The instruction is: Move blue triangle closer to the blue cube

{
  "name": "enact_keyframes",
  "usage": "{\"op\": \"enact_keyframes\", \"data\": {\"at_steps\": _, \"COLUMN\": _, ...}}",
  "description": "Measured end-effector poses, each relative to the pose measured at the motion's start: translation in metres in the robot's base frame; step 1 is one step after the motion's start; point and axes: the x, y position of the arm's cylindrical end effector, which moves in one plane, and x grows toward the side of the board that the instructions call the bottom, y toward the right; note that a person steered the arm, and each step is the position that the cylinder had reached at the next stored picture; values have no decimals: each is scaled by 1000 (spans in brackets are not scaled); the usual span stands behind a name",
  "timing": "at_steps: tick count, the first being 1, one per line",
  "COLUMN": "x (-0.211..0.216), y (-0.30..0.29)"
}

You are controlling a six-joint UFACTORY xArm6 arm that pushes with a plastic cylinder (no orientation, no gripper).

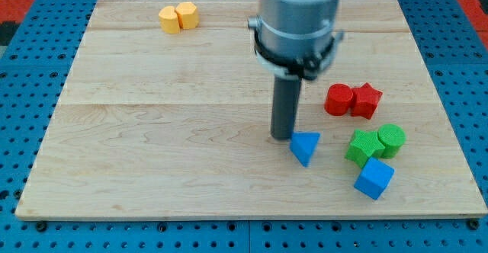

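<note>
Blue triangle (305,146) seemingly touching my tip (284,136)

The arm descends from the view's top, its grey cylindrical body ringed by a dark clamp, the straight dark rod upright, my tip (284,136) on the board.

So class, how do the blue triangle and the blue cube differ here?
The blue triangle is three-sided; the blue cube is square-faced. My tip touches the triangle's left corner but stands apart from the cube. The cube lies nearer the board's bottom right, below the green blocks. Both are blue.
</note>
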Motion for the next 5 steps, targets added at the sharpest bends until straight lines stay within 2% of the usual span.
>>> {"op": "enact_keyframes", "data": {"at_steps": 1, "x": 25, "y": 11}}
{"op": "enact_keyframes", "data": {"at_steps": 2, "x": 26, "y": 2}}
{"op": "enact_keyframes", "data": {"at_steps": 3, "x": 4, "y": -13}}
{"op": "enact_keyframes", "data": {"at_steps": 4, "x": 19, "y": 33}}
{"op": "enact_keyframes", "data": {"at_steps": 5, "x": 30, "y": 35}}
